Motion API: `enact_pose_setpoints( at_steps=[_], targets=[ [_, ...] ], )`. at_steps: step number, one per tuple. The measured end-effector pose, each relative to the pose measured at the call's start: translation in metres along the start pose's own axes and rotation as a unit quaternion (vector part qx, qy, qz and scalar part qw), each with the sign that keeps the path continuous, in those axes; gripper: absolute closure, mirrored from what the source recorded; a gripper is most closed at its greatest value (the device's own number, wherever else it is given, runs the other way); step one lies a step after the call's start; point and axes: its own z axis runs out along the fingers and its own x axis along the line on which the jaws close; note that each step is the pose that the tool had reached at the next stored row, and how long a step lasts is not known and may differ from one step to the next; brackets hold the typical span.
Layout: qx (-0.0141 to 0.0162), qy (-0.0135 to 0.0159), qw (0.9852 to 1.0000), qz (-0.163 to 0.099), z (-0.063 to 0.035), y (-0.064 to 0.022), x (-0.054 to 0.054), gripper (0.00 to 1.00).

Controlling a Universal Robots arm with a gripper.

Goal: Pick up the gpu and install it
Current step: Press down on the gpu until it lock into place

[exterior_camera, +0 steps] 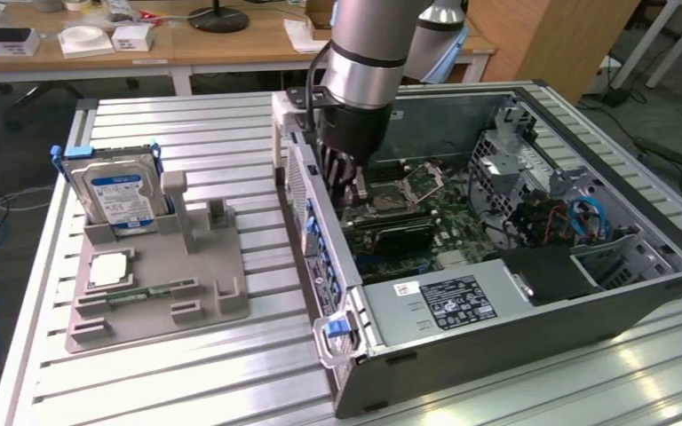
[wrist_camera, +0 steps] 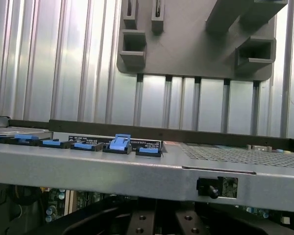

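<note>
1. Claw state: the arm's dark gripper [exterior_camera: 346, 197] is clenched and reaches down inside the open grey-black metal computer case [exterior_camera: 531, 321], close to the case's rear wall.
2. Card position: the gpu [exterior_camera: 391, 233], a thin flat dark expansion card, lies low across the green motherboard [exterior_camera: 442, 222], directly beneath the fingertips. The closed fingers are not pinching its upper edge; it cannot be told whether they are touching it.
3. Parts stand: the grey moulded holder [exterior_camera: 163, 288] sits well apart from the case on the ribbed aluminium table [exterior_camera: 199, 377]. It carries the silver hard drive with blue label [exterior_camera: 118, 197] and the narrow green memory stick [exterior_camera: 152, 290]. The upright posts beside the drive hold no card.
4. Hazard, misalignment: if the card's edge connector is not square over its slot, downward force would likely load the motherboard rather than seat the card. A tilted card would cause this.
5. Hazard, partial seating: one end of the card may go down while the other rides high. An off-centre push by the gripper is the probable cause.
6. Hazard, rear-wall interference: the row of blue plastic retention clips [wrist_camera: 120, 143] runs along the case's grey rear rail [wrist_camera: 137, 169], just beside the working area. The card's metal bracket or the gripper body could catch on them if the approach drifts toward that wall.
7. Hazard, slip: a thin edge pressed by closed fingers gives little purchase, so the card could pivot under pressing force.
</note>
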Motion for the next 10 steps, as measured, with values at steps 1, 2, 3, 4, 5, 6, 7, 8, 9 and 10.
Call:
enact_pose_setpoints(
  at_steps=[1, 2, 3, 4, 5, 6, 7, 8, 9, 10],
  targets=[
    [-0.0002, 0.0000, 1.0000, 0.000, -0.0016, 0.0001, 0.0001, 0.90],
    [-0.0002, -0.0001, 1.0000, 0.000, -0.0026, 0.0001, 0.0001, 0.90],
    [-0.0004, -0.0001, 1.0000, 0.000, -0.0034, 0.0003, 0.0002, 0.90],
    [-0.0007, 0.0001, 1.0000, 0.000, -0.0041, 0.0003, 0.0003, 0.90],
    [-0.0009, 0.0000, 1.0000, 0.000, -0.0044, 0.0003, 0.0003, 0.90],
    [-0.0011, -0.0001, 1.0000, 0.000, -0.0045, 0.0003, 0.0003, 0.90],
    [-0.0013, -0.0001, 1.0000, 0.000, -0.0046, 0.0003, 0.0003, 0.90],
    [-0.0016, -0.0002, 1.0000, 0.000, -0.0047, 0.0002, 0.0003, 0.90],
    [-0.0022, -0.0001, 1.0000, 0.000, -0.0049, 0.0002, 0.0003, 0.90],
    [-0.0026, 0.0000, 1.0000, 0.000, -0.0051, 0.0001, 0.0003, 0.90]
  ],
)
